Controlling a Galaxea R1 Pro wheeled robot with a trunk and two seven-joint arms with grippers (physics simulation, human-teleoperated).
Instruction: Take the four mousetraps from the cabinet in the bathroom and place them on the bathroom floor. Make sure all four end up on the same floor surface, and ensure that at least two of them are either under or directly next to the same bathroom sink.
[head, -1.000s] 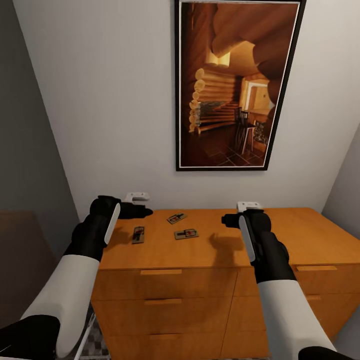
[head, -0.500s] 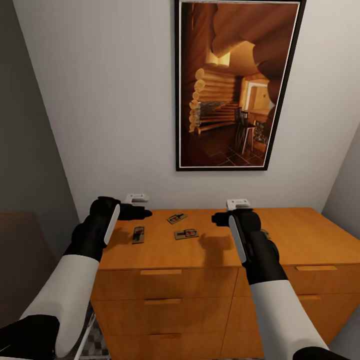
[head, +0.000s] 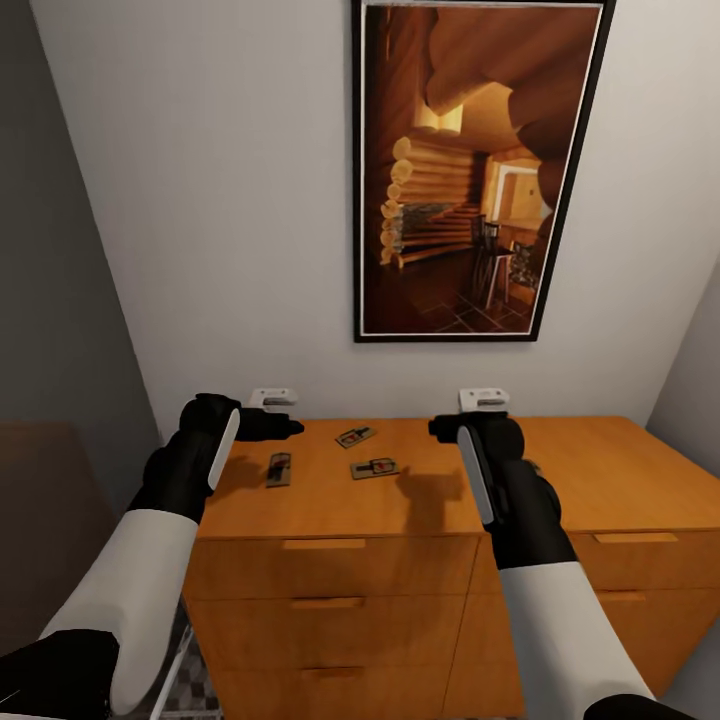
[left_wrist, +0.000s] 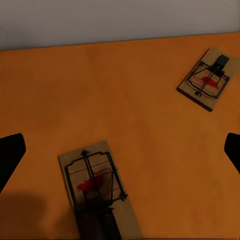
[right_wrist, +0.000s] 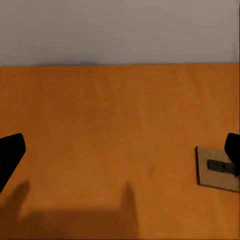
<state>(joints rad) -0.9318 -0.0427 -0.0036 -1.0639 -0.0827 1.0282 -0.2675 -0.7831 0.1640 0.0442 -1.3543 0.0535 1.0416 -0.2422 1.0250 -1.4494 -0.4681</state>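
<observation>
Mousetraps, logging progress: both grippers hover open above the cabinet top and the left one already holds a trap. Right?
Not quite. The left gripper holds nothing: in the left wrist view its fingers stand wide apart above the cabinet top, and the nearest mousetrap lies flat on the wood between them, untouched. The right gripper is open over the top too.

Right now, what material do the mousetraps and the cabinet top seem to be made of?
The mousetraps look like pale tan wooden boards with a matte finish, carrying dark thin wire parts, probably metal, and a red mark on the board. The cabinet top looks like orange-brown wood or wood veneer, smooth with a soft sheen and faint grain. As this is a render, the materials stay a guess.
</observation>
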